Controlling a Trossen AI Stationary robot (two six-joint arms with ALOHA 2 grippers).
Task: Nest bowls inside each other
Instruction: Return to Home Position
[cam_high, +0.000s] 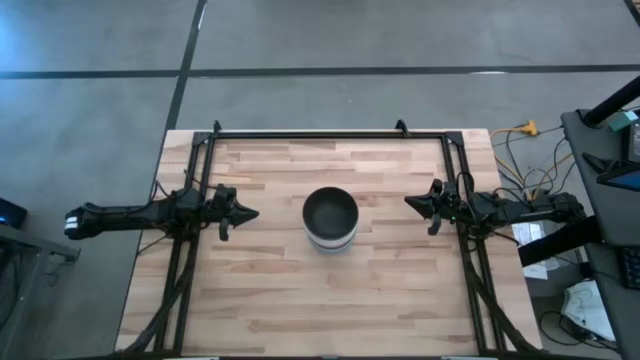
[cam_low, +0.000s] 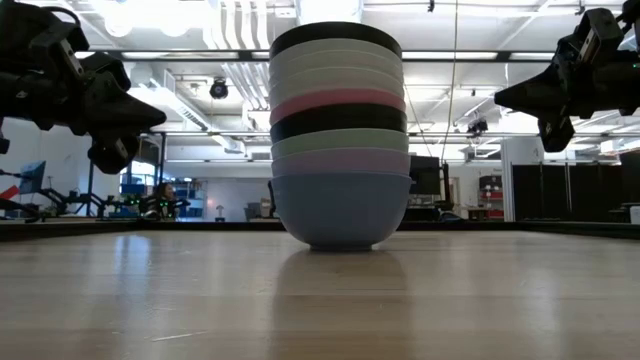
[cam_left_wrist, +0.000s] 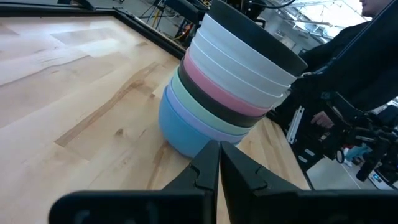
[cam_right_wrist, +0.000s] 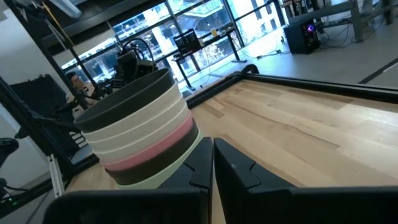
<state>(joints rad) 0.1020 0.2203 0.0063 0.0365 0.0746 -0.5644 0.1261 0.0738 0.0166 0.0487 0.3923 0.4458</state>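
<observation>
All the bowls sit nested in one stack (cam_high: 330, 220) at the table's middle, resting on the blue bottom bowl (cam_low: 340, 210). Going up: lavender, mint green, black, pink, three white, and a black bowl on top (cam_low: 335, 35). The stack (cam_left_wrist: 224, 87) shows in the left wrist view and again (cam_right_wrist: 143, 127) in the right wrist view. My left gripper (cam_high: 248, 213) hovers shut to the stack's left, above the table. My right gripper (cam_high: 410, 202) hovers shut to its right. Neither touches anything.
A black metal frame (cam_high: 330, 134) runs along the table's far edge and down both sides. Bare wood lies all around the stack. Cables and equipment (cam_high: 590, 200) sit beyond the table's right edge.
</observation>
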